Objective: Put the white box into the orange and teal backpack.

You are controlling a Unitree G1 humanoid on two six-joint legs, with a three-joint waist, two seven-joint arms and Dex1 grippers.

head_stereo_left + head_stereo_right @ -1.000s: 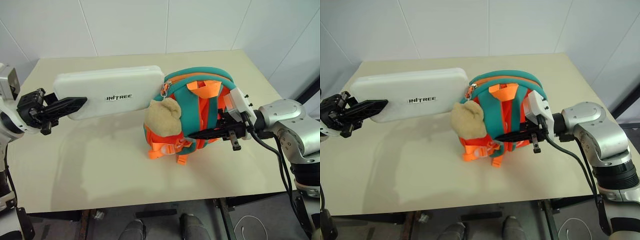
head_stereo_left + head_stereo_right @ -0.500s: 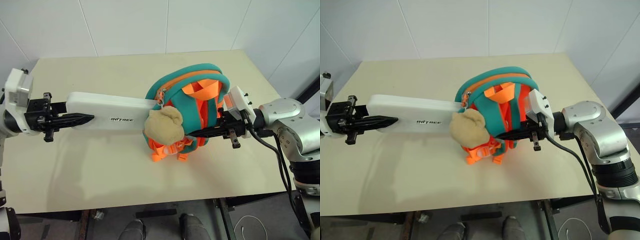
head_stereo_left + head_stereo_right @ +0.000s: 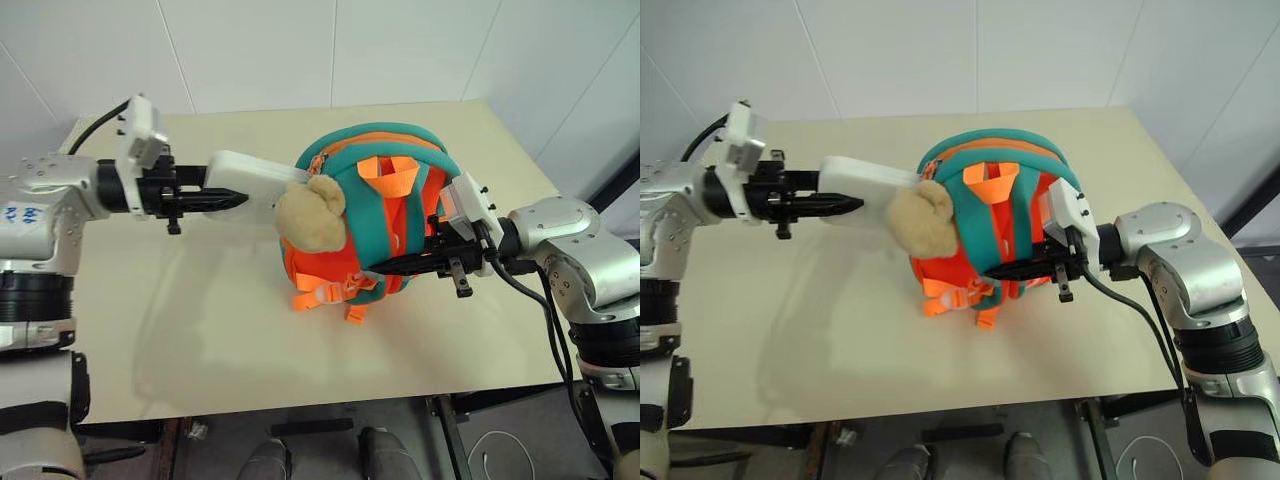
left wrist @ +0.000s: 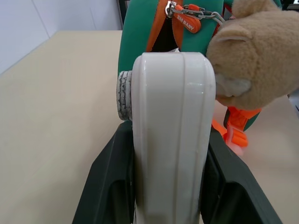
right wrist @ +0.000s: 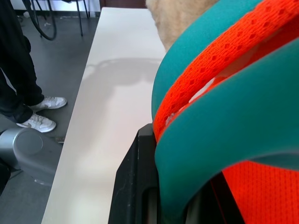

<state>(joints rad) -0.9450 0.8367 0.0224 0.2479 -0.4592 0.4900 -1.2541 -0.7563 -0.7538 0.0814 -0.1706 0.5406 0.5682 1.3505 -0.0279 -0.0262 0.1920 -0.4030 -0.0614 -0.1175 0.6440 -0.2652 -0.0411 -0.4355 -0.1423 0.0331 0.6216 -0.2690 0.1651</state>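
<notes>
Left fingers (image 3: 232, 199) clamp one white box (image 3: 255, 178); right fingers (image 3: 385, 266) pinch one backpack's (image 3: 375, 215) strap.

Both arms reach inward from opposite sides, held up above the worktop (image 3: 200, 330). The left arm stretches forward and to the right, forearm near level, and its left claw (image 3: 232, 197) clamps the white box (image 3: 255, 175) by its near end, one black finger (image 4: 110, 186) pressed on each broad face. The right arm bends across toward the left, its wrist turned inward, and the right claw (image 3: 385, 266) is pinched on a teal strap of the orange and teal backpack (image 3: 375, 215), fingers lying nearly level.
</notes>
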